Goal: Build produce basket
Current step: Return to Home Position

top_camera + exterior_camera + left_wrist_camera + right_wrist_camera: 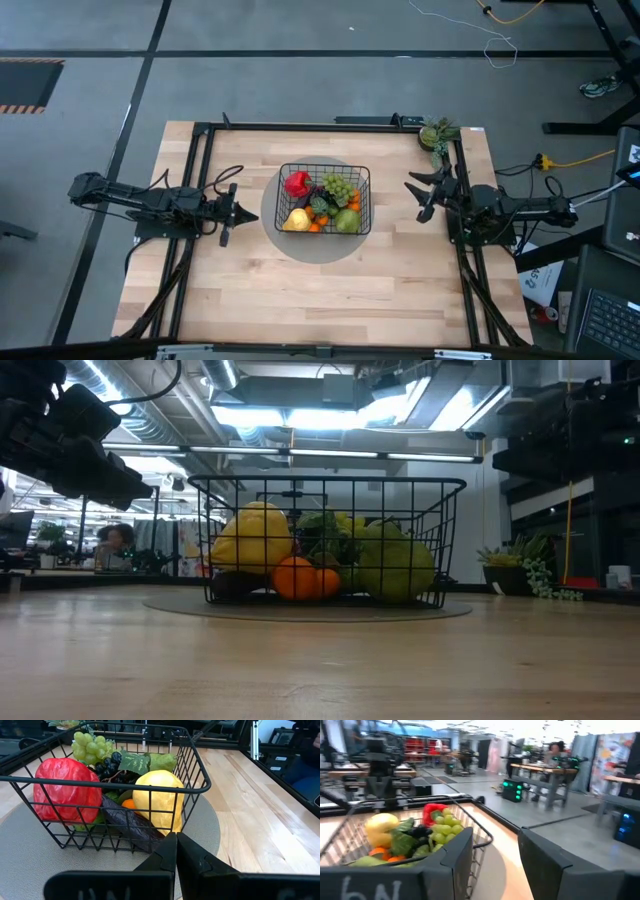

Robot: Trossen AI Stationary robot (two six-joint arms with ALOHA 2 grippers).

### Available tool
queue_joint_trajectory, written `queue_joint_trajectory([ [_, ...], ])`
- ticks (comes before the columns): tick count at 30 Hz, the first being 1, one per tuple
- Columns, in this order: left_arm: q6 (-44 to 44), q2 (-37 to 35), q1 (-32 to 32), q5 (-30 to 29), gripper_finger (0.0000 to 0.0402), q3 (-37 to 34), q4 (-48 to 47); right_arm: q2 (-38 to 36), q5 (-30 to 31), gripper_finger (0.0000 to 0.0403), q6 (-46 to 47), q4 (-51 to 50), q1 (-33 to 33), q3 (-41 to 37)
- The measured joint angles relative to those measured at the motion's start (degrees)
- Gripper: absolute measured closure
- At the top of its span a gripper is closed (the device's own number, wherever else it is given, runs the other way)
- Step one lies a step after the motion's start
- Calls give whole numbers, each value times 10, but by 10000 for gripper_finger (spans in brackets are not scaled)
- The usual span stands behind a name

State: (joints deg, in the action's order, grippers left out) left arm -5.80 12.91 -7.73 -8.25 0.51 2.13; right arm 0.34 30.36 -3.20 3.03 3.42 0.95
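Observation:
The black wire basket (325, 200) stands on a round grey mat (320, 252) at the table's middle. It holds the produce: a red pepper (67, 790), a yellow pear (157, 800), green grapes (442, 827), a dark eggplant (127, 822), oranges (305, 578) and a green fruit (395, 565). My left gripper (245, 212) hovers shut just left of the basket, pointing at it, with its tips (176, 850) short of the wire. My right gripper (418, 198) stands open to the right of the basket, nothing between its fingers (455, 855).
A small potted plant (437, 133) sits at the table's far right corner. A black frame rail (300, 124) runs along the far edge and down both sides. Bare wood lies between the mat and the near edge.

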Motion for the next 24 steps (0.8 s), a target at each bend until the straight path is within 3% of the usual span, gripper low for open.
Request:
queue_joint_trajectory([
  [7, 0, 0, 0, 0, 401, 0, 0, 0, -115, 244, -17, -8, 0, 0],
  [17, 0, 0, 0, 0, 401, 0, 0, 1, -185, 244, -31, -15, 0, 0],
  [24, 0, 0, 0, 0, 401, 0, 0, 30, -190, 244, -16, -15, 0, 0],
])
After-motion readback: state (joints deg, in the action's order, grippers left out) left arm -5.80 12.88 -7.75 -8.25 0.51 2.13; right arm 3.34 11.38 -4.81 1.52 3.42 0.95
